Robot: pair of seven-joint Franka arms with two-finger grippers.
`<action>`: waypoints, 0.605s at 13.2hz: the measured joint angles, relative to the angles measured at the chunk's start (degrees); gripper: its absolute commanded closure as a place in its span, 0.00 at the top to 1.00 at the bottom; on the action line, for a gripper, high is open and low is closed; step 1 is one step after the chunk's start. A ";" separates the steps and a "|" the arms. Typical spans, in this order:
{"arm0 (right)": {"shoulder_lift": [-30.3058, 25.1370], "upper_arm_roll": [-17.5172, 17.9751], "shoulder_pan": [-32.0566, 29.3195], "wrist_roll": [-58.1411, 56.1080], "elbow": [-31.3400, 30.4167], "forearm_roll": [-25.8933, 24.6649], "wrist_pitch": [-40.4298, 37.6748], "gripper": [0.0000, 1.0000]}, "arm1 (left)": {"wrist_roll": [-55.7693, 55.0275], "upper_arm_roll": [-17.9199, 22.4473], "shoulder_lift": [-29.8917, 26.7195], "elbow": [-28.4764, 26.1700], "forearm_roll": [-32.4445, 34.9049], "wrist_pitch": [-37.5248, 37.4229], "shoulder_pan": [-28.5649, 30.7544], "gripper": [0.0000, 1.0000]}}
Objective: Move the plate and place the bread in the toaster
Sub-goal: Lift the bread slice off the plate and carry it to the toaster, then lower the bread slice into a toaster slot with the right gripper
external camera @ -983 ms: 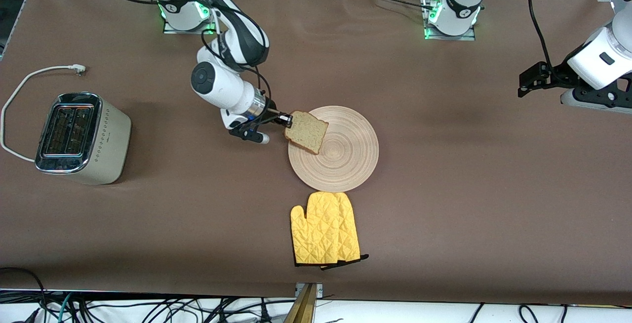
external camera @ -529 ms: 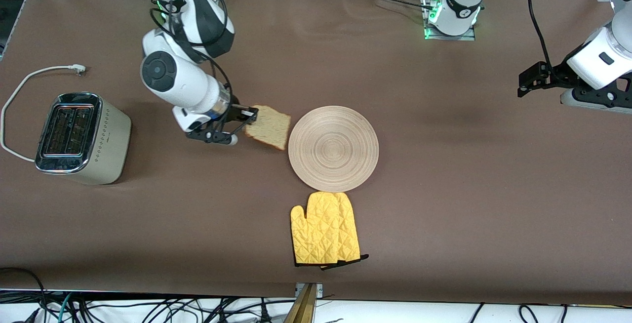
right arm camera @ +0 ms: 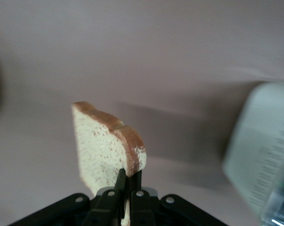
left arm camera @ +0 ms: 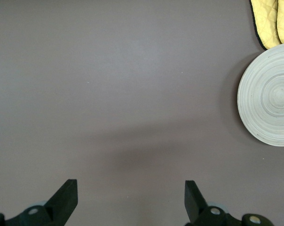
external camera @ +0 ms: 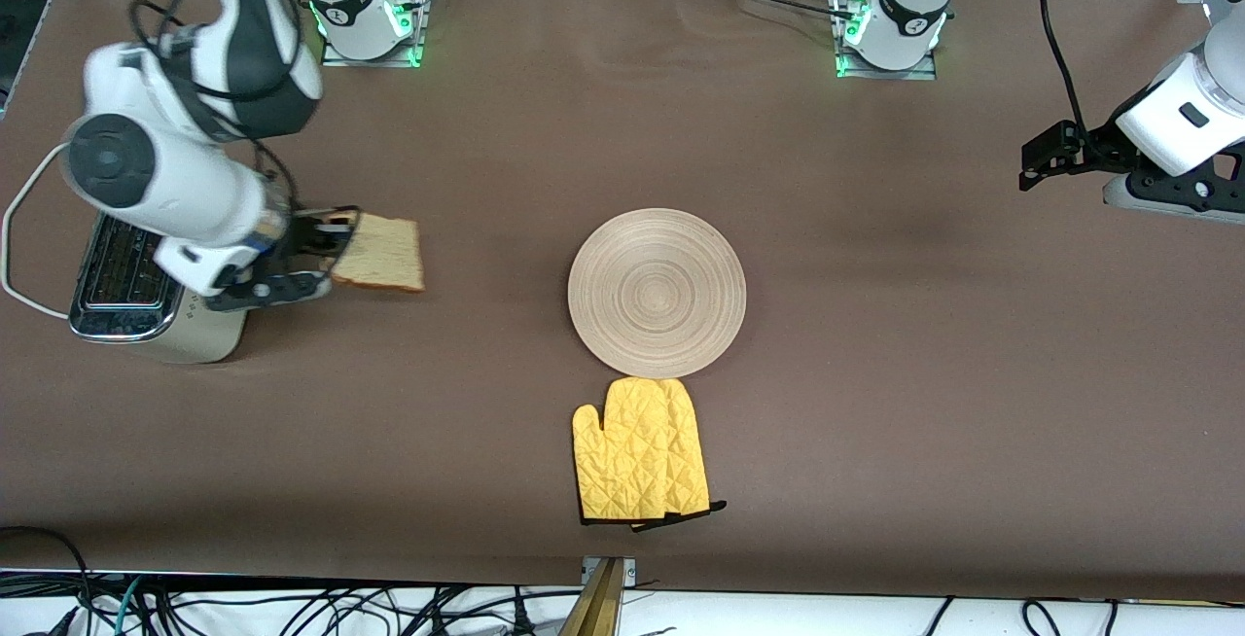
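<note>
My right gripper (external camera: pixel 338 232) is shut on the crust edge of the bread (external camera: pixel 381 255), a speckled light brown slice held in the air over the table beside the toaster (external camera: pixel 117 298). The right arm hides part of the toaster's chrome top. In the right wrist view the bread (right arm camera: pixel 102 146) stands out from the pinched fingers of the right gripper (right arm camera: pixel 128 176), and the toaster (right arm camera: pixel 264 160) shows blurred at the edge. The pale wooden plate (external camera: pixel 657 293) lies bare mid-table. My left gripper (external camera: pixel 1043 164) waits open over the left arm's end of the table.
A yellow oven mitt (external camera: pixel 637 451) lies nearer to the front camera than the plate, touching its rim. The toaster's white cord (external camera: pixel 10 257) loops at the right arm's end of the table. The left wrist view shows the plate (left arm camera: pixel 269 94) and mitt (left arm camera: pixel 273 21).
The right arm has swung the bread off the plate and across the table to a spot beside the toaster. The left arm has not moved.
</note>
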 measured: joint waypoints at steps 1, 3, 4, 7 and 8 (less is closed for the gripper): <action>-0.44 -1.99 -0.03 -1.68 1.31 -1.85 -2.95 0.00 | 0.00 0.00 0.00 0.00 0.00 -0.05 0.00 1.00; -0.75 -5.07 -0.13 -3.27 3.79 -6.22 -7.36 0.00 | 0.00 0.00 0.00 0.02 0.00 -0.11 0.00 1.00; -0.75 -6.00 -0.17 -3.43 4.46 -8.44 -8.82 0.00 | 0.00 0.00 0.00 0.02 0.00 -0.15 0.00 1.00; -0.68 -7.51 -0.21 -3.13 4.69 -15.48 -11.41 0.00 | 0.00 0.00 0.00 0.03 0.00 -0.45 0.00 1.00; -0.59 -8.40 -0.25 -3.14 4.69 -17.37 -11.48 0.00 | 0.00 0.00 0.00 0.03 0.00 -0.47 0.00 1.00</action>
